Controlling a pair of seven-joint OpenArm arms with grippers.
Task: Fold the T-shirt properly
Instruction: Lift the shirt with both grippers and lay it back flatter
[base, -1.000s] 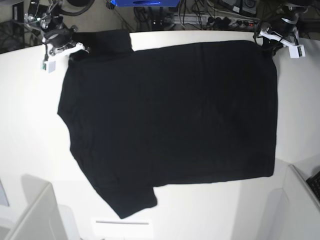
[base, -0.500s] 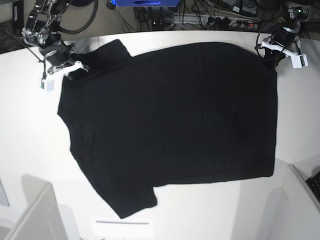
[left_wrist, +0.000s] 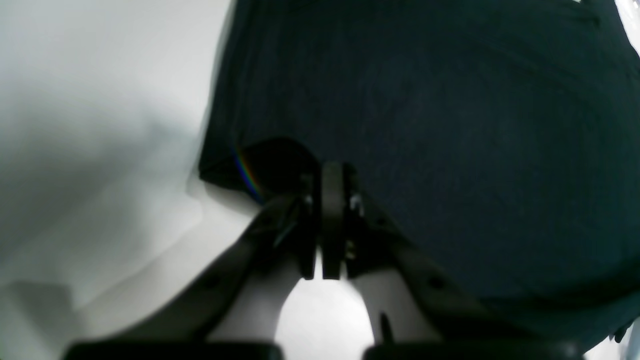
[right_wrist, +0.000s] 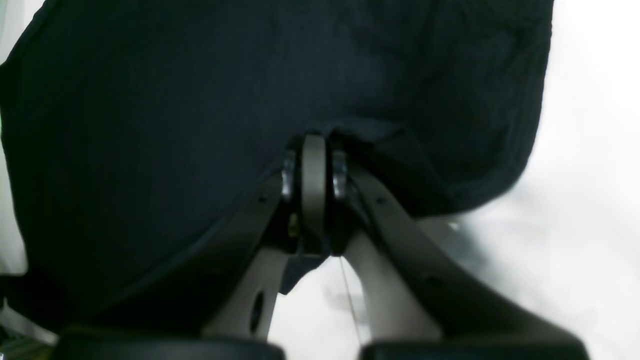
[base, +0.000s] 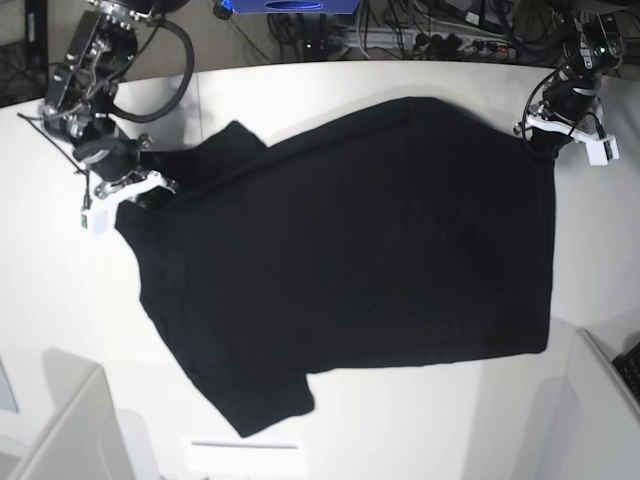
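Both pincers (base: 140, 190) (base: 540, 135) clamp T-shirt (base: 350, 250) far edge.

Bright overhead light, wrist views soft.
White table (base: 400, 420) blown out; T-shirt (base: 350, 250) detail crushed to black; wrist close-ups blurred.

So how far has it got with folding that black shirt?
Early days. Done: both tools have pinched the T-shirt at its far edge, the left tool at one corner, the right tool by the sleeve. In hand: lifting that edge. Left: every fold; the shirt mostly lies spread flat.
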